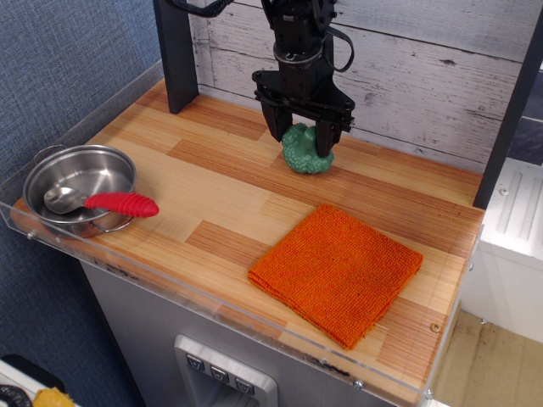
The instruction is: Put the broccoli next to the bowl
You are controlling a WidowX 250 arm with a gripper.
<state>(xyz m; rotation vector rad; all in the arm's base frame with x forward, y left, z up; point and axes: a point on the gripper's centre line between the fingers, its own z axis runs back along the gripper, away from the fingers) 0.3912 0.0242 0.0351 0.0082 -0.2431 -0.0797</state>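
The teal-green broccoli (307, 155) rests on the wooden table near the back wall, right of centre. My gripper (302, 141) has come down over it from above. One black finger presses each side of its head, so the gripper is shut on it. The broccoli's base still touches the wood. The shiny steel bowl (102, 170) with two loop handles stands far away at the front left corner.
A red-handled metal spoon (120, 203) lies in the bowl, its handle over the right rim. A folded orange cloth (337, 271) lies at the front right. A black post (176, 55) stands at the back left. A clear low rim runs along the table's front and left edges.
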